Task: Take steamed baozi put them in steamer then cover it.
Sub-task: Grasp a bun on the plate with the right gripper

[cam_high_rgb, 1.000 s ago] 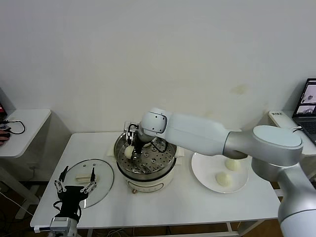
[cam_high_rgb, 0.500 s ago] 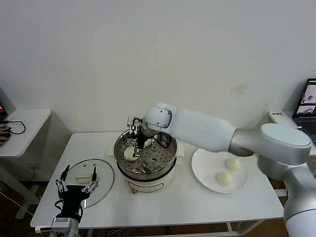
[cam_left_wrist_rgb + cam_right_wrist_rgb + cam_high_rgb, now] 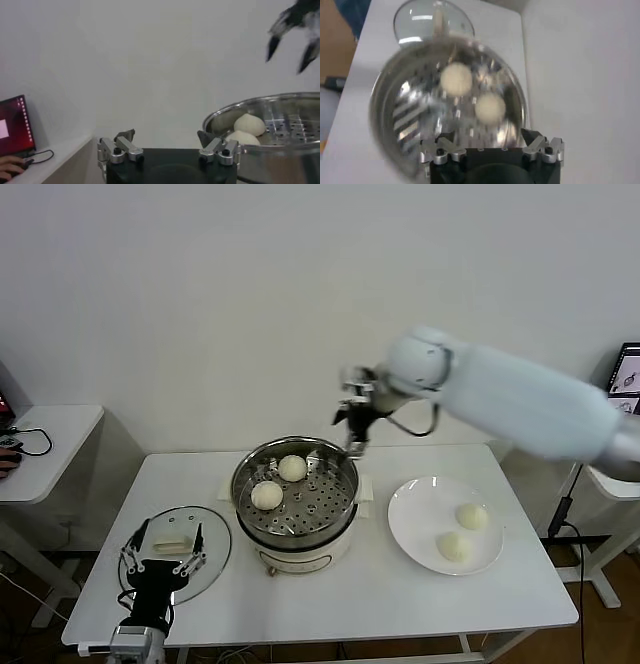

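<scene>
Fetching: two buns sit in the steamer [image 3: 296, 529] and two wait on the plate [image 3: 411, 539], so by my judgement the step in hand is going for the third.
Right gripper [image 3: 356, 427]: above the pot's far rim, fingers spread, holding nothing.
Doing it well: come down over the nearer plate bun [image 3: 471, 515] from above and close gently around its widest part, since soft dough would likely dent under a hard squeeze.
Placing: aim for the bare half of the tray, away from the front bun [image 3: 267, 495] and the back bun [image 3: 292, 468].
Left gripper [image 3: 160, 565]: waiting over the lid [image 3: 212, 546], fingers apart and empty.
Materials: shiny round steel pot with a perforated tray; smooth, pale, domed buns; clear glass lid with a cream handle; flat white plate.
Other plate bun [image 3: 453, 545]: nearer the wall.
</scene>
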Robot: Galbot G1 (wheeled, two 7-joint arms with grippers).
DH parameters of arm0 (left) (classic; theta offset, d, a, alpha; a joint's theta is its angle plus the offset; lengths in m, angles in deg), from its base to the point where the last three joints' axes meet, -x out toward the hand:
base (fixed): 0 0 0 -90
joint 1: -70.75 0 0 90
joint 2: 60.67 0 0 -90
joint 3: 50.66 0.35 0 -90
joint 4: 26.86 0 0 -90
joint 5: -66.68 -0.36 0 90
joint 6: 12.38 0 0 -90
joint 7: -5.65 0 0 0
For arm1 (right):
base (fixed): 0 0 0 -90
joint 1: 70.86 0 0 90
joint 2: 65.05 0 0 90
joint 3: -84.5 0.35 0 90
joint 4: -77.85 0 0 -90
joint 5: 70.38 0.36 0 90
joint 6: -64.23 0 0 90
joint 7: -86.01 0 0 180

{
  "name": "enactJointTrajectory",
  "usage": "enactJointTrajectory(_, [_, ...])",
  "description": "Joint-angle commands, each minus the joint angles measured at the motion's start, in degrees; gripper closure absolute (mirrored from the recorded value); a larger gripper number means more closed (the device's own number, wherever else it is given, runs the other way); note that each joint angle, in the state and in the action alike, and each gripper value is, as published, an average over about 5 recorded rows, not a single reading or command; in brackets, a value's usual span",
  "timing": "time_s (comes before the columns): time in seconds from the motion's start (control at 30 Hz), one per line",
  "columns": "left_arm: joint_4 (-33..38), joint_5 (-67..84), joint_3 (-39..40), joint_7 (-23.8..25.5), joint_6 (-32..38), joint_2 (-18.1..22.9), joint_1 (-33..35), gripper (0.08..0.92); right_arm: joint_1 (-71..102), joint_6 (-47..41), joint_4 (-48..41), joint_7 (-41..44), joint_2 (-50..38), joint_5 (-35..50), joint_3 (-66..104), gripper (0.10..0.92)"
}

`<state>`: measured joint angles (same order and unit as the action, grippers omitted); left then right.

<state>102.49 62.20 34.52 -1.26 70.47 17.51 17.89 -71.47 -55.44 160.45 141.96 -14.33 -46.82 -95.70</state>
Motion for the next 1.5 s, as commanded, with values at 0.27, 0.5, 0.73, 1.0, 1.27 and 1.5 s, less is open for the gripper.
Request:
enactJointTrajectory(0.27, [-0.7,-1.1,1.3,0.0,0.1,-0.6,0.7,0.177,30.2,12.0,11.2,6.2,-34.1,-24.4,20.1,0.202])
enactJointTrajectory(0.5, [-1.2,-1.1,0.8,-0.1,0.1,-0.7,0.8,0.177,37.3,14.3,10.0,5.3,-33.0,-28.0,22.0,0.202])
enactJointTrajectory(0.73, [-1.7,-0.7,-0.2,-0.1,0.2,-0.7,1.1,0.177,39.7,14.6,6.6,2.6,-27.0,-30.2,22.0,0.203])
enactJointTrajectory(1.0, [-1.8,-0.5,-1.4,-0.1,0.2,-0.5,1.4,0.177,39.6,15.6,1.4,2.4,-20.6,-31.7,21.0,0.203])
enactJointTrajectory(1.27, [-2.2,-0.4,-1.8,-0.1,0.2,-0.1,1.2,0.177,40.1,15.4,-0.8,2.3,-16.5,-32.1,19.9,0.202])
enactJointTrajectory(1.5, [-2.4,-0.4,-1.9,-0.1,0.2,-0.2,1.2,0.177,40.6,14.8,-2.1,2.1,-14.7,-32.6,19.7,0.203])
